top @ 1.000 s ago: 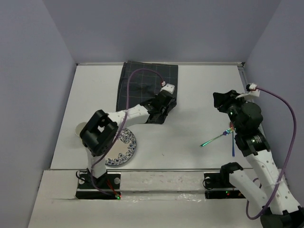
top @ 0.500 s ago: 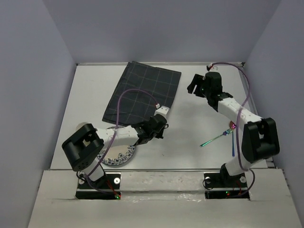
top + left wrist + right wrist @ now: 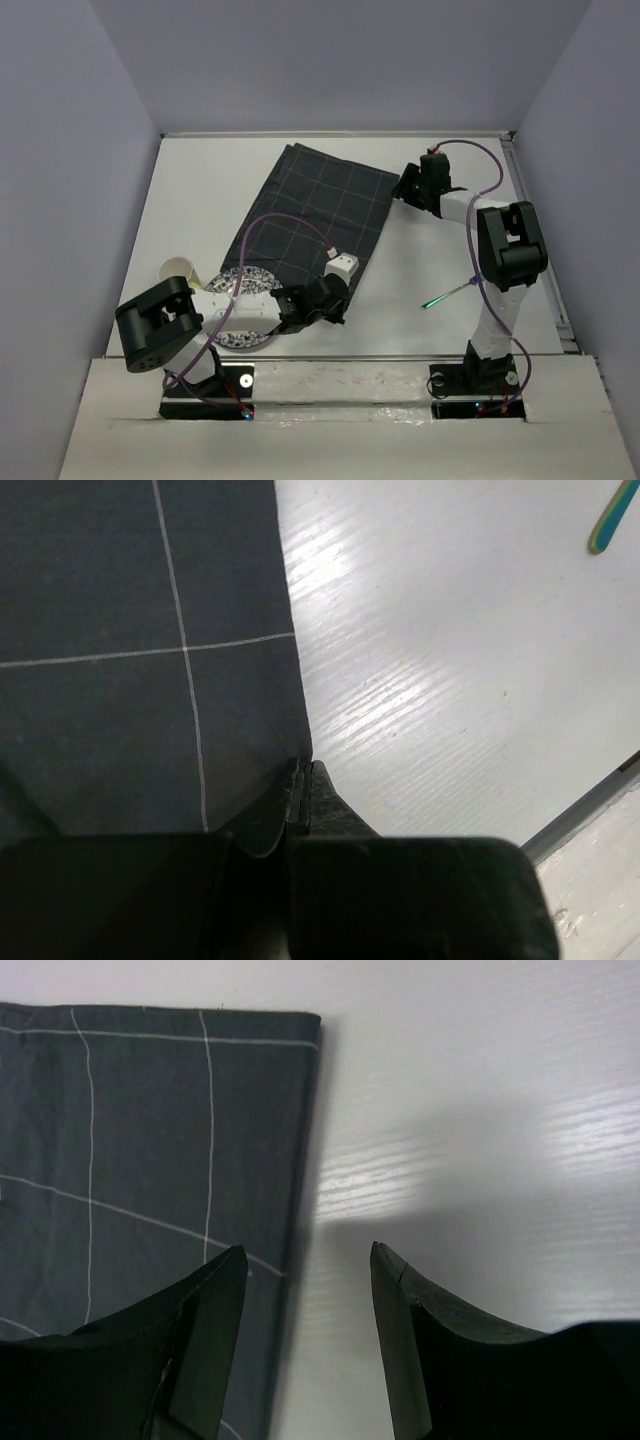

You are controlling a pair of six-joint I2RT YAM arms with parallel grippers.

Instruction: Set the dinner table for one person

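Note:
The dark grey checked cloth (image 3: pixel 315 210) lies spread at a slant on the white dinner table (image 3: pixel 440 240). My left gripper (image 3: pixel 338 298) is shut on the cloth's near right edge; in the left wrist view the jaws pinch the cloth (image 3: pixel 120 630) hem at the left gripper (image 3: pixel 303 770). My right gripper (image 3: pixel 398 188) stands open at the cloth's far right corner. In the right wrist view the right gripper (image 3: pixel 308 1255) straddles the cloth (image 3: pixel 150 1140) edge, one finger over fabric, the other over bare table, holding nothing.
A blue-and-white plate (image 3: pixel 243 281) sits near the front left, partly under my left arm. A pale cup (image 3: pixel 178 270) stands left of it. A green utensil (image 3: pixel 445 295) lies at the right, behind the right arm; its tip (image 3: pixel 612 515) shows in the left wrist view.
The left gripper has dragged the cloth toward the near edge, up to the plate. The right arm came down to the cloth's far right corner, jaws open.

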